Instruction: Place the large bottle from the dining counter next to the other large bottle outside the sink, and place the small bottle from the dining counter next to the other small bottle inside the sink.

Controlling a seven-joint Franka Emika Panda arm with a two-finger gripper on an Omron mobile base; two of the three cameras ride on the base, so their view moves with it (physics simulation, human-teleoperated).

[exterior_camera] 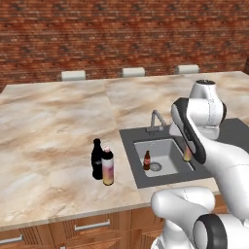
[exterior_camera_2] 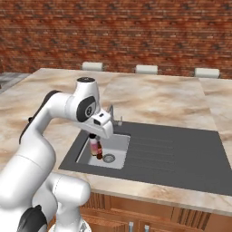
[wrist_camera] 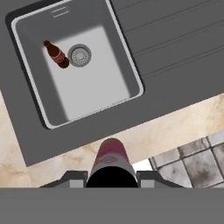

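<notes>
End effector (wrist_camera: 111, 181) pinching small bottle (wrist_camera: 111, 159) above sink (wrist_camera: 131, 72) rim. Risk: early release hits rim, topples; descent may knock brown bottle (wrist_camera: 56, 54) near drain.

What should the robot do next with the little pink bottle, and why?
Probably lower it into the sink, beside the small brown bottle. The gripper holds the small pink-orange bottle above the basin, and the large pink-orange bottle already stands by the black bottle.
</notes>
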